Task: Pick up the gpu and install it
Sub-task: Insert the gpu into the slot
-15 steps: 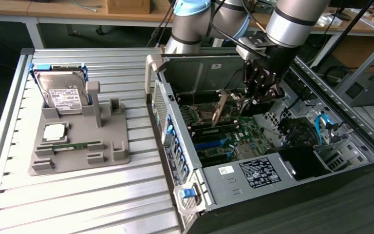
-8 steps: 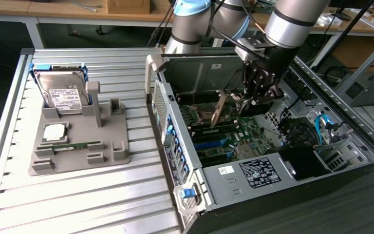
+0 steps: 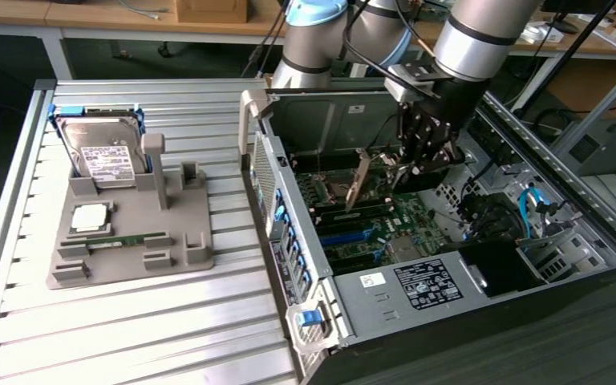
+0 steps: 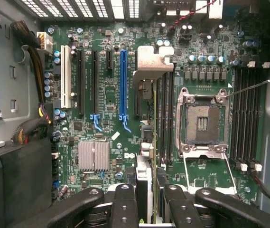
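My gripper is down inside the open computer case, shut on the gpu. The card hangs on edge just above the motherboard. In the wrist view the gpu is edge-on between my black fingers. Its silver end bracket is at the far end, towards the case's rear wall. The card lies between the blue expansion slot and the black memory slots. Whether it touches a slot I cannot tell.
The open CPU socket sits beside the card. Cable bundles run along one case wall. Left of the case in the exterior view, a grey fixture holds a hard drive, a CPU chip and a green memory stick.
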Robot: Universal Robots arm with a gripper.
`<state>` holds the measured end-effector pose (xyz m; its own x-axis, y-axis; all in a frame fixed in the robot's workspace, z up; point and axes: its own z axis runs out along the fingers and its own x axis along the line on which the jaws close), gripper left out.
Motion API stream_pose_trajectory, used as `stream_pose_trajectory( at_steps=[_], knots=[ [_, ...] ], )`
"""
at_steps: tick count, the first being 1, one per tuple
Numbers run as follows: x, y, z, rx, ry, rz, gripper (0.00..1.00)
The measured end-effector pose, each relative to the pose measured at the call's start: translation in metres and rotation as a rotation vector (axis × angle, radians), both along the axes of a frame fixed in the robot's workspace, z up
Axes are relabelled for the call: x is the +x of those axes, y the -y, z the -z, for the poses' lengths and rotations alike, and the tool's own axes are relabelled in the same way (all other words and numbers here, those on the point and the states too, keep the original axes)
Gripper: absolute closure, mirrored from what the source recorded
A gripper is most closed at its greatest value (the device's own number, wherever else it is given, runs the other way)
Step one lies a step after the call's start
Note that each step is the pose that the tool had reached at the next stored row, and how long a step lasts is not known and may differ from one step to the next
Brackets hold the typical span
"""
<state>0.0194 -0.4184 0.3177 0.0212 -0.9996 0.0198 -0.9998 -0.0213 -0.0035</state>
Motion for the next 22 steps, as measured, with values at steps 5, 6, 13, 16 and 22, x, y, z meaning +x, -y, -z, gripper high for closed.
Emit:
stream_pose_trajectory(
  at_steps=[5, 6, 13, 16, 22],
  knots=[
    [-0.0015, 0.0005, 0.0007, 0.0001, 0.0000, 0.000, 0.73],
    [-0.0021, 0.0007, 0.0010, 0.0001, 0.0000, 0.000, 0.73],
    [-0.0041, 0.0013, 0.0019, 0.0000, 0.0000, 0.000, 0.73],
    [-0.0049, 0.0015, 0.0023, 0.0001, 0.0000, 0.000, 0.73],
    [-0.0068, 0.0020, 0.0032, 0.0000, 0.0000, 0.000, 0.73]
  ],
)
